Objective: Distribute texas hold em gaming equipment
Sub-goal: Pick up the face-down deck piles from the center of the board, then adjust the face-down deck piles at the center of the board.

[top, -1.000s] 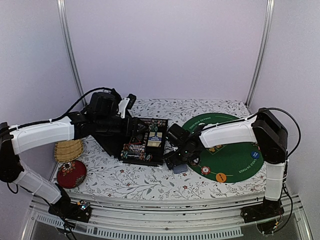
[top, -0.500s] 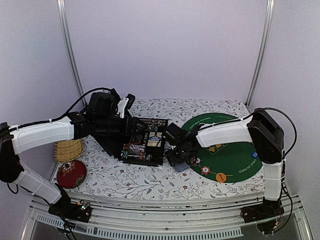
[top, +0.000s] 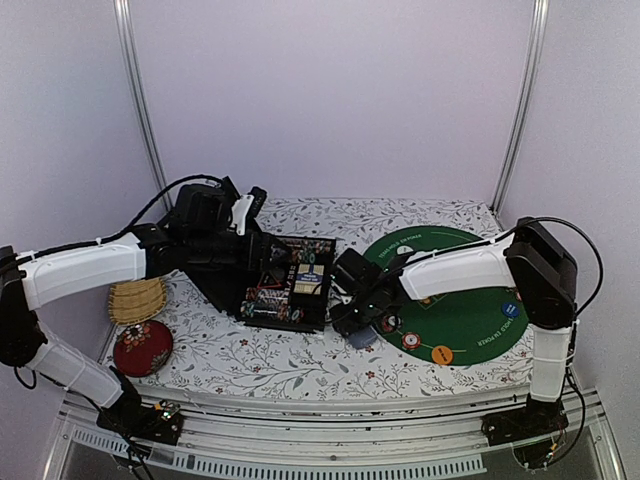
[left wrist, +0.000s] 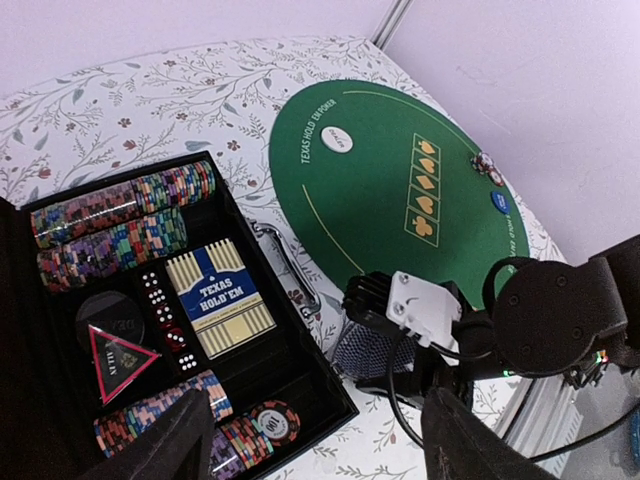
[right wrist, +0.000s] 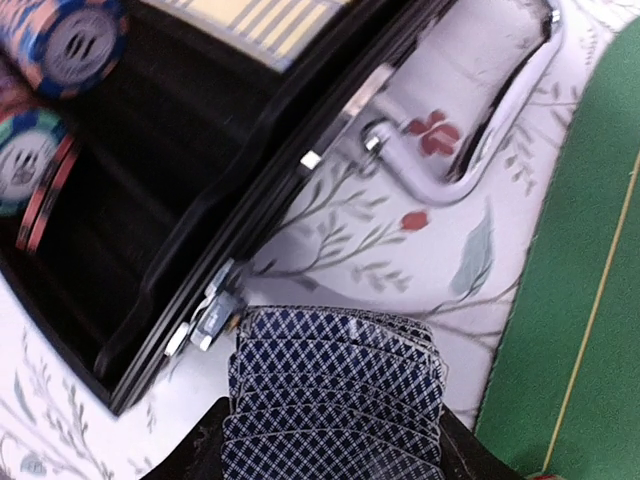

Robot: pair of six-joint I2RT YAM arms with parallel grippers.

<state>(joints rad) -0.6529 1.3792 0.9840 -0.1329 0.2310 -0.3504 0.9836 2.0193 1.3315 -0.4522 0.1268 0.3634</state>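
Note:
My right gripper (top: 358, 318) is shut on a fanned stack of blue-backed playing cards (right wrist: 335, 385), held just above the floral cloth between the black case (top: 285, 280) and the green mat (top: 455, 300). The cards also show in the left wrist view (left wrist: 372, 350). My left gripper (top: 262, 262) hovers open and empty over the case, its fingers (left wrist: 165, 445) spread wide. Rows of striped poker chips (left wrist: 120, 205) and a boxed deck (left wrist: 220, 298) lie in the case. On the mat lie a white disc (left wrist: 337, 140), a blue disc (top: 509, 309), an orange disc (top: 441, 354) and a chip (top: 411, 341).
The case's metal handle (right wrist: 480, 130) and latch (right wrist: 205, 320) lie close to the held cards. A wicker basket (top: 137, 298) and a red round cushion (top: 143, 347) sit at the left of the table. The near table edge runs below the mat.
My right gripper shifted a little left toward the case and closed on the cards. The left arm has barely moved.

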